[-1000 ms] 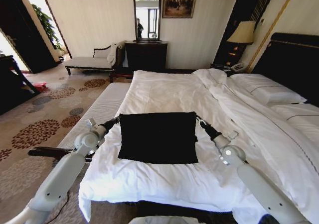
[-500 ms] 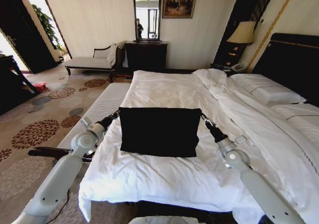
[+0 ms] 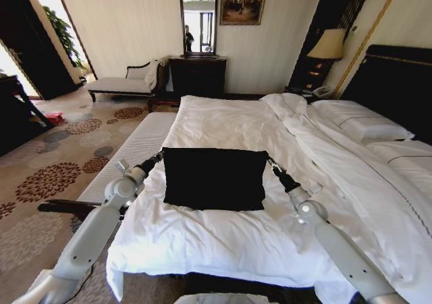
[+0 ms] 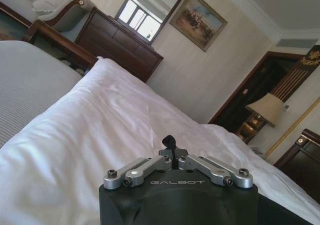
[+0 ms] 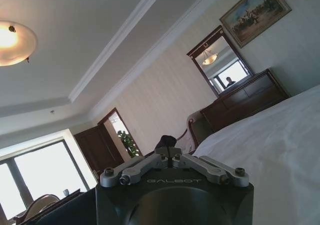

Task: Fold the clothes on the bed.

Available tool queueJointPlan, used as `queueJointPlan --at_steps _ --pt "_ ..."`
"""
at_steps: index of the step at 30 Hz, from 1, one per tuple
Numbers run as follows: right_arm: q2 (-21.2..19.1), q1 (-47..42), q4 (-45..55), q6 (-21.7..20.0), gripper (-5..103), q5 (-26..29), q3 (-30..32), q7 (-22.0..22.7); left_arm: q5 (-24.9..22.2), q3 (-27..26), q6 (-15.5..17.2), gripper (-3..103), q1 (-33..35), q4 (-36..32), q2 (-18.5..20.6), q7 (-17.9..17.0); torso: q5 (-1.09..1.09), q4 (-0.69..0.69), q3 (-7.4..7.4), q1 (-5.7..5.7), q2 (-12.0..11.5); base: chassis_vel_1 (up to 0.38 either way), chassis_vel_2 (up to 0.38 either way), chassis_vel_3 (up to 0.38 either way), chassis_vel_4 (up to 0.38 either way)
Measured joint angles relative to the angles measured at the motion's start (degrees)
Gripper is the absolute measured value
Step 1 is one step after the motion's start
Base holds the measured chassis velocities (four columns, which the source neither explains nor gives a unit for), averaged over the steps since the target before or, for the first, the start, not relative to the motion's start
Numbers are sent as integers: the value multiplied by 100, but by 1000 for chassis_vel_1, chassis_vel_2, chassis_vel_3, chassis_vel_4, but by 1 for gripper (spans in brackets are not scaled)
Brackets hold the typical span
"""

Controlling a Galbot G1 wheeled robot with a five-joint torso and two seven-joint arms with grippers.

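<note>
Currently, the black T-shirt (image 3: pixel 214 179) hangs folded into a rectangle between the two grippers over the white sheet of the bed (image 3: pixel 223 125), near the bed's foot end and close to the robot. Its long axis runs across the bed, from the robot's left to its right; the upper edge is straight and taut between the two grippers, while the lower edge sags slightly at the middle. The visible surface is plain black with no lettering showing.

The left gripper (image 3: pixel 159 155) is closed on the upper left corner of the T-shirt. The right gripper (image 3: pixel 269 161) is closed on the upper right corner. In both wrist views, a small dark tuft of fabric is pinched between the closed fingertips.

The word "GALBOT" is printed on the gripper housing in both wrist views.

The rumpled duvet (image 3: pixel 351 162) lies along the robot's right side of the bed, well apart from the T-shirt.
</note>
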Motion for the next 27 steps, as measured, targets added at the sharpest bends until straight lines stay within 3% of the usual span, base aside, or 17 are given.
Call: queueJointPlan --at_steps 7,14,19,27 --pt "271 1094 -1225 128 0 -302 -709 299 284 194 -44 1 -511 927 -312 51 -1 0 0 1 0 0 0 0 0" --pt "290 1277 -1333 130 0 -462 -910 842 423 236 -112 1 -454 947 -321 59 0 0 0 1 0 0 0 0 0" --pt "-223 558 -226 -108 0 -516 -1010 1423 467 467 -318 1 83 228 331 68 -2 -3 -2 -1 0 0 0 0 0" --pt "-656 -538 965 -160 0 -545 -718 1791 497 428 -444 1 1037 -592 1146 53 -2 1 -3 -2 1 0 0 0 0"
